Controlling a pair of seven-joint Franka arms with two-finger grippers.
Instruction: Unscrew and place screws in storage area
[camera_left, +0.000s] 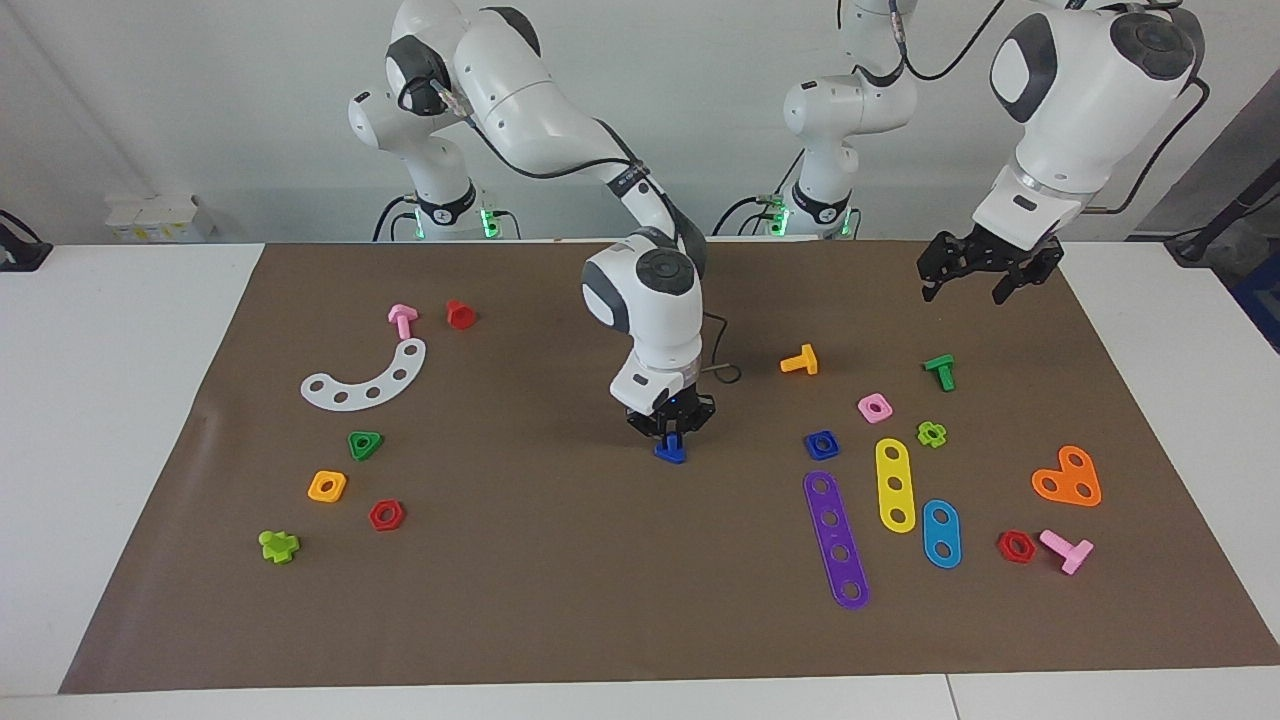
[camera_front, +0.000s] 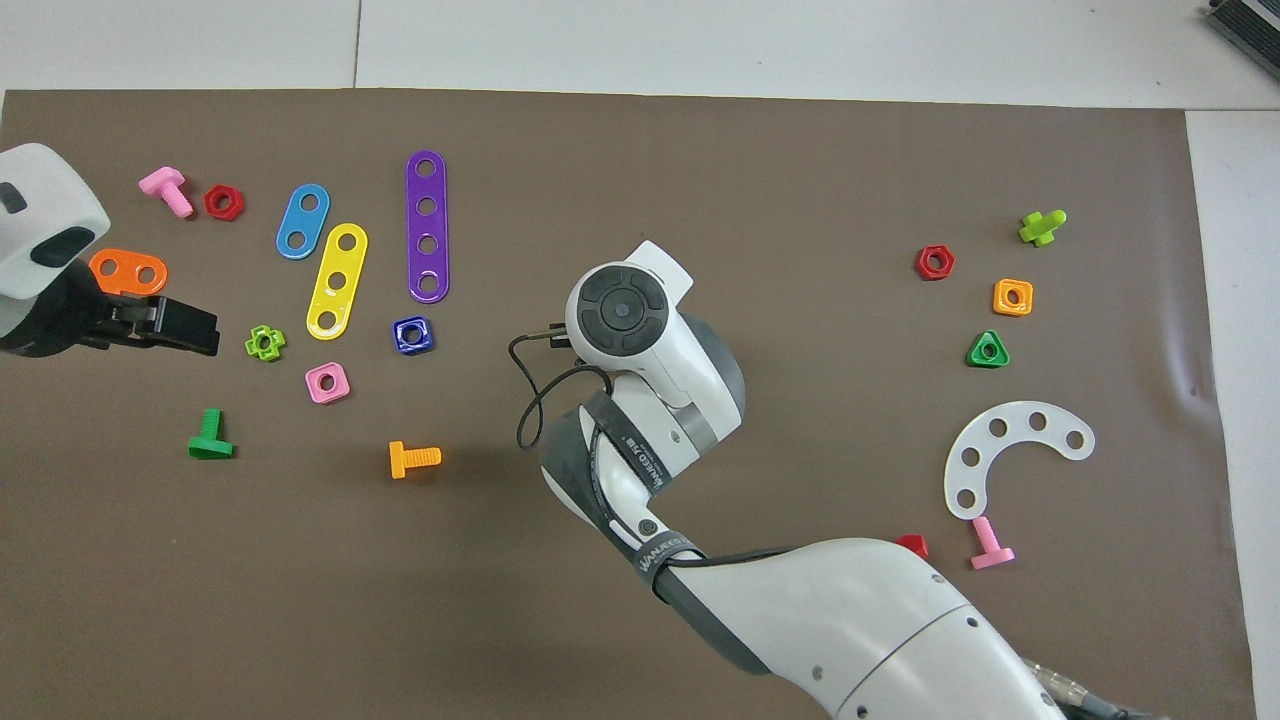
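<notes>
Right gripper pinching the dark-blue bolt at mid-mat

Facing view: the right gripper (camera_left: 671, 431) stands low over the middle of the brown mat (camera_left: 560, 590), fingertips drawn together on the dark-blue bolt (camera_left: 670, 451), which sits directly beneath them with its flat, roughly triangular head down on the mat and the short shaft up between the fingers. It looks like light, stiff, smooth plastic, likely to slip or twist, so the stubby shaft seems the place to pinch, squarely. The left gripper (camera_left: 986, 272) waits in the air with fingers spread wide and empty, over the mat near the green bolt (camera_left: 940, 371).

Overhead view: the right arm's wrist covers its gripper and the bolt entirely; the left gripper (camera_front: 175, 325) hovers beside the lime nut (camera_front: 265, 343).
</notes>
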